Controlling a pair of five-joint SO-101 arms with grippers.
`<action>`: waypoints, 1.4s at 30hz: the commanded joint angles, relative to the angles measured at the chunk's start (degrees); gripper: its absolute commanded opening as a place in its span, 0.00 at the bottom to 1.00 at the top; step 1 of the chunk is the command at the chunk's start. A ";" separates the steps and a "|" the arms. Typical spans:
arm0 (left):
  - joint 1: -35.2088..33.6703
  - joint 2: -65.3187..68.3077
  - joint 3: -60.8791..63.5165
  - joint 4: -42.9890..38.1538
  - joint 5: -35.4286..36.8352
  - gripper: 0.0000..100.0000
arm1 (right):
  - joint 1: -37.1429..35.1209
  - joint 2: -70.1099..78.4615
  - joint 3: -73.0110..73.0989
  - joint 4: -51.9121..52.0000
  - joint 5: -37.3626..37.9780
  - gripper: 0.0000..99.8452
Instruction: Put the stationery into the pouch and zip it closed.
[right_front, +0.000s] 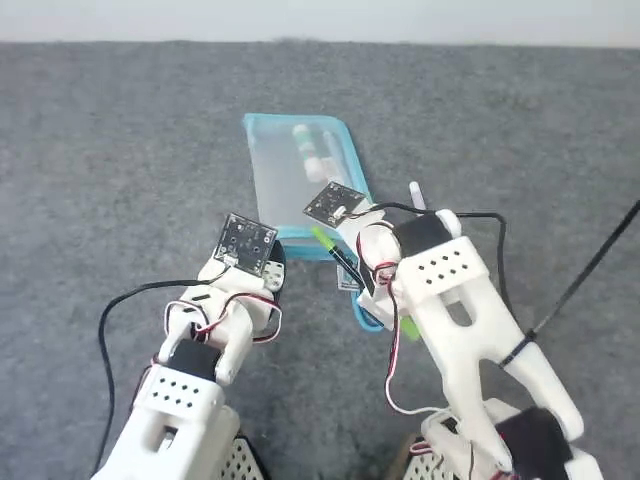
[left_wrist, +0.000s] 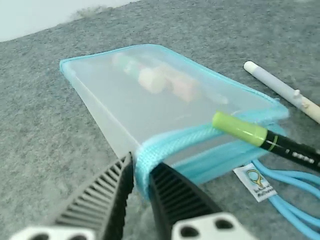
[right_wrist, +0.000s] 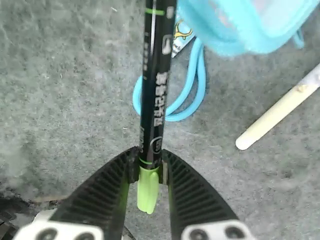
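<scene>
Grey felt-like worktop (right_front: 120, 150). Mid-worktop lies a translucent plastic pouch w/ light-blue zip edging (left_wrist: 130, 105), flat, pastel items inside. L tool (left_wrist: 141, 185) is clamped on the pouch's blue mouth edge at one corner. R tool (right_wrist: 149, 167) is closed on the tail end of a black marker w/ green cap (right_wrist: 157, 85); capped end touches pouch mouth, not yet inside. White pen (left_wrist: 280, 89) lies just beside pouch on R arm's side. Light-blue cord loop (right_wrist: 197, 95) + paper tag (left_wrist: 255, 181) near mouth.

Right tool (right_wrist: 148, 162) clamped on black green-tipped pen (right_wrist: 156, 75), light-blue cord loop (right_wrist: 199, 85) beneath, translucent blue-edged pouch (right_wrist: 240, 35) beyond, cream pen (right_wrist: 280, 107) on grey desk (right_wrist: 60, 75)
</scene>
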 joint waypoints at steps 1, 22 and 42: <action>1.14 -1.32 -1.63 -0.97 -0.53 0.01 | -0.57 -0.66 -0.35 0.13 -0.44 0.01; 1.14 -1.32 -1.63 -0.97 -0.53 0.01 | -0.66 -9.54 7.21 1.80 -0.18 0.01; 10.29 -1.32 -1.45 2.29 -2.99 0.01 | 3.82 19.21 -25.93 6.64 -9.93 0.01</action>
